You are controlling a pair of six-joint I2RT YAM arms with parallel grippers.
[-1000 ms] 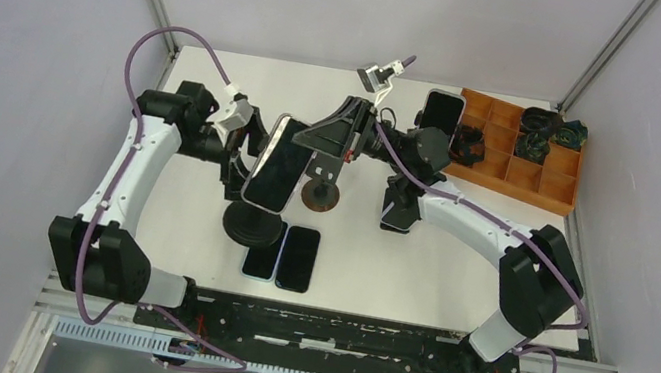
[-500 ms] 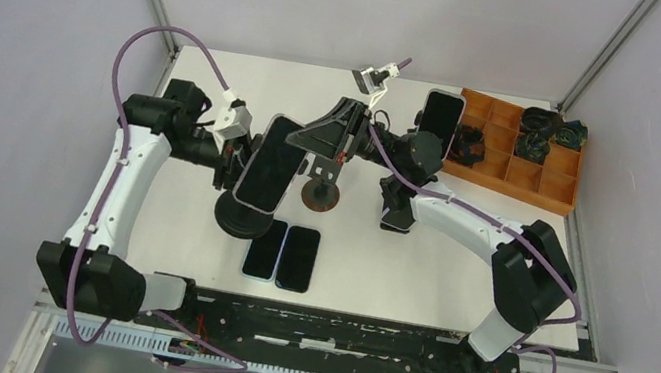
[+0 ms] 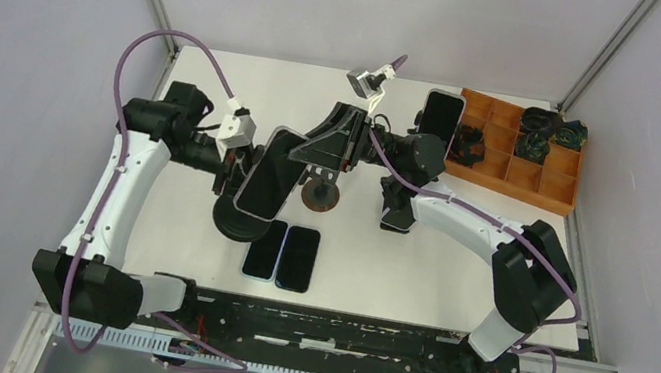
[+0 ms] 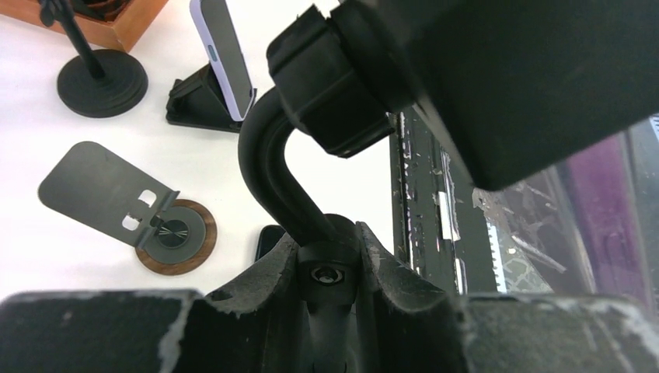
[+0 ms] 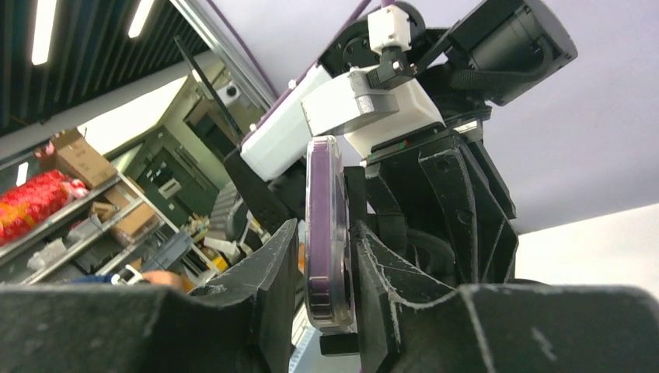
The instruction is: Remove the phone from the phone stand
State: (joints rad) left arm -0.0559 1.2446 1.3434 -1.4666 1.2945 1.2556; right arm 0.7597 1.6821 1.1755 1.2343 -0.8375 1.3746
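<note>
**Phone** (image 3: 268, 174): dark screen, pale edge. Tilted, raised over the left middle of the table (image 3: 455, 268). Not yet off the stand (image 3: 238, 220), a black one with a bent neck and round base.

**Left claw** (image 3: 230, 170): narrow, closed on the stand's neck low down, probably to steady it.

**Right claw** (image 3: 303, 146): at the phone's upper end, one finger either side of its edge. Sliver of gap on one side; firm hold or loose, cannot tell.

**Progress:** stand braced, by the look of it. Left to do: pull the phone clear of the cradle and set it down.

**Views:**
- Overhead only: whole layout, two spare phones (image 3: 283, 255) flat just beside the base, wooden tray (image 3: 517, 155) at far right.
- Left wrist only: fingers hugging the neck joint.
- Right wrist only: phone edge-on between the fingers, stand's base hidden.
</note>
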